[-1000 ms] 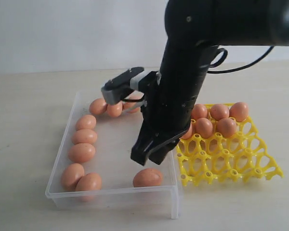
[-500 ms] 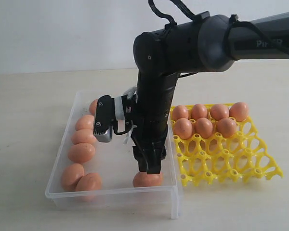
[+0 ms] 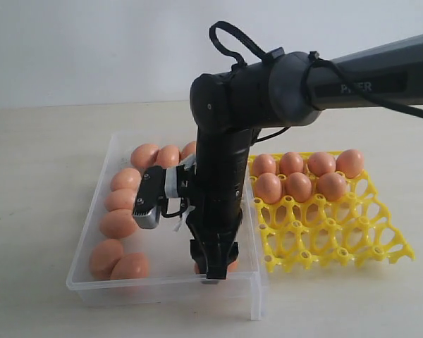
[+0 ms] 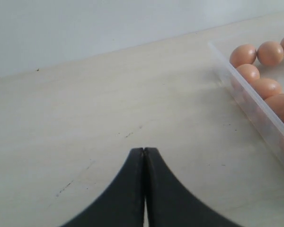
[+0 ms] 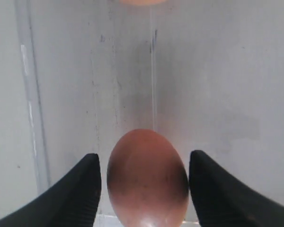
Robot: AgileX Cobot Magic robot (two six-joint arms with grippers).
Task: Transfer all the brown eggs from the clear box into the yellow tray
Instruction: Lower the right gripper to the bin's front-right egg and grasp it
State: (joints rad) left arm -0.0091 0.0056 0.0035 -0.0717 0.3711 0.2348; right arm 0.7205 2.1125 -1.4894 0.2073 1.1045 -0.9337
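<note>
My right gripper (image 3: pixel 213 272) points down into the clear box (image 3: pixel 162 289) near its front right corner. It is open, and its fingers straddle one brown egg (image 5: pixel 146 177) lying on the box floor, with a small gap on each side. In the exterior view that egg (image 3: pixel 230 266) is mostly hidden behind the fingers. Several more brown eggs (image 3: pixel 120 223) line the box's left wall and back. The yellow tray (image 3: pixel 338 239) lies just right of the box with several eggs (image 3: pixel 298 186) in its far cups. My left gripper (image 4: pixel 143 151) is shut and empty above bare table, beside the box's wall (image 4: pixel 248 101).
The box's front wall and right wall stand close around my right gripper. The near rows of the yellow tray hold no eggs. The light wooden table (image 4: pixel 109 104) stretches around both containers.
My right arm has swung down into the box and lowered over the front egg. Its jaws have opened and now sit on either side of that egg.
</note>
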